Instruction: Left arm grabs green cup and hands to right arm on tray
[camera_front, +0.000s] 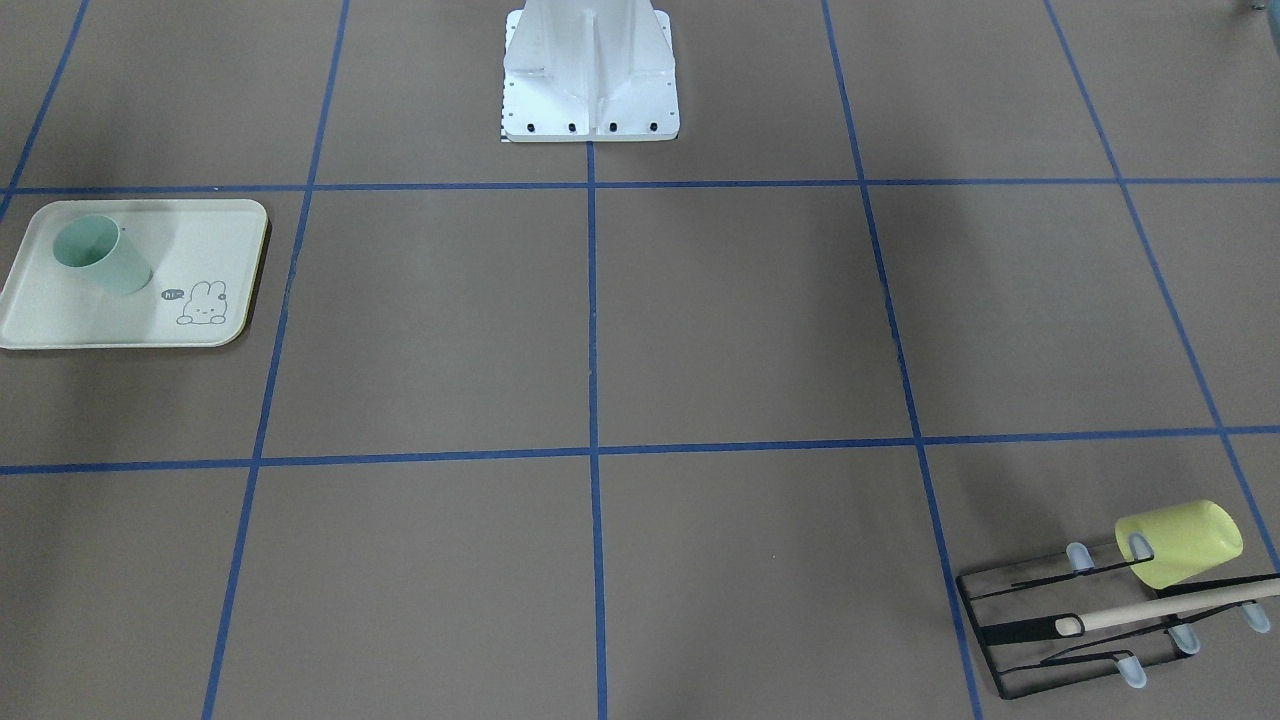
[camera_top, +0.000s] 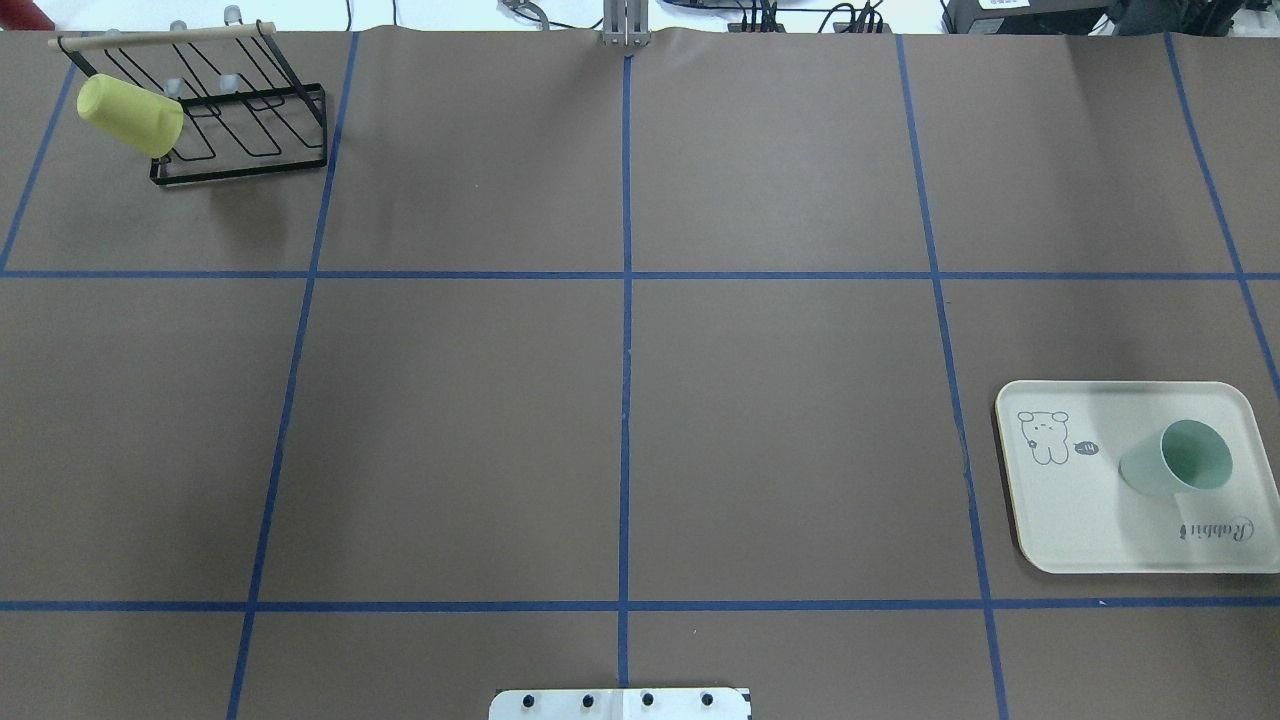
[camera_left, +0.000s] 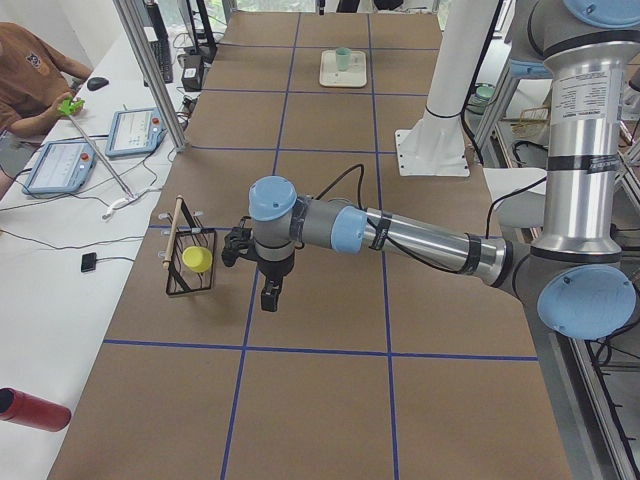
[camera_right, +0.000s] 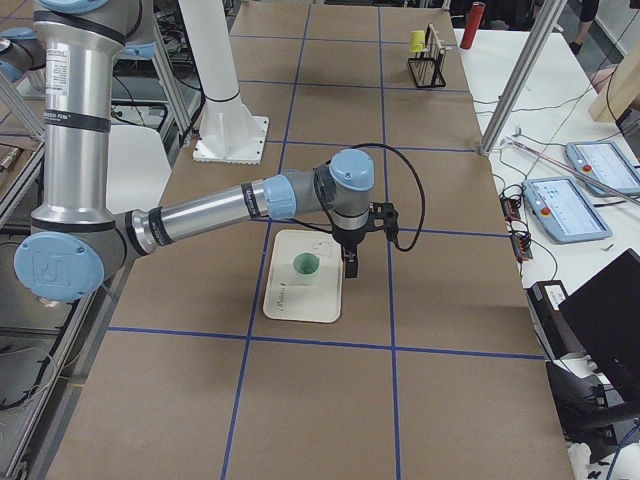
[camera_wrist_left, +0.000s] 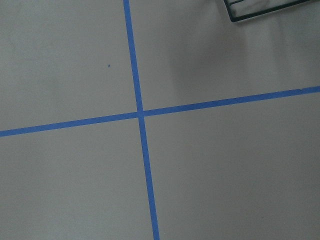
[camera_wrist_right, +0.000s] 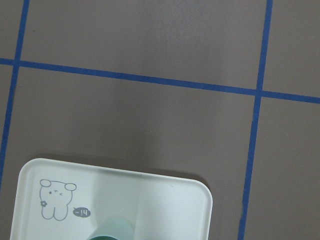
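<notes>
Overhead exterior view: green cup (camera_top: 1178, 460) stood upright, mouth up, long axis vertical, on the tray (camera_top: 1060, 530), at roughly 4 o'clock from the table (camera_top: 780, 420) centre. On the tray it sat toward the 3 o'clock end, with the rabbit drawing (camera_top: 1043, 436) off at its 10 o'clock. Neither pincer showed in this view. Exterior right view: right gripper (camera_right: 351, 265) pointed down at the tray's rim, the cup well below it at 9 o'clock and apart from it, nothing held. Fingers were apart, the gripper fully open. The right wrist view caught only the cup's rim at 6 o'clock, at the very bottom. Exterior left view: left gripper (camera_left: 270, 295) hung by the wire rack (camera_left: 190, 262) and yellow cup (camera_left: 197, 259), nothing seen in it; it was likewise fully open. The right arm (camera_right: 220, 210) was by far the nearer to the cup; the left arm (camera_left: 400, 235) was well apart from it, at the table's other end. Judgement: cup already rested where the task wanted it, so any coming move looked like a plain retreat. Going straight up would clear the cup's rim, and a swing toward 9 o'clock in the exterior right view would pass well above it. The tray's 6 o'clock rim lay near a blue tape line (camera_top: 800, 605). Only tape lines showed on the table between tray and rack.
</notes>
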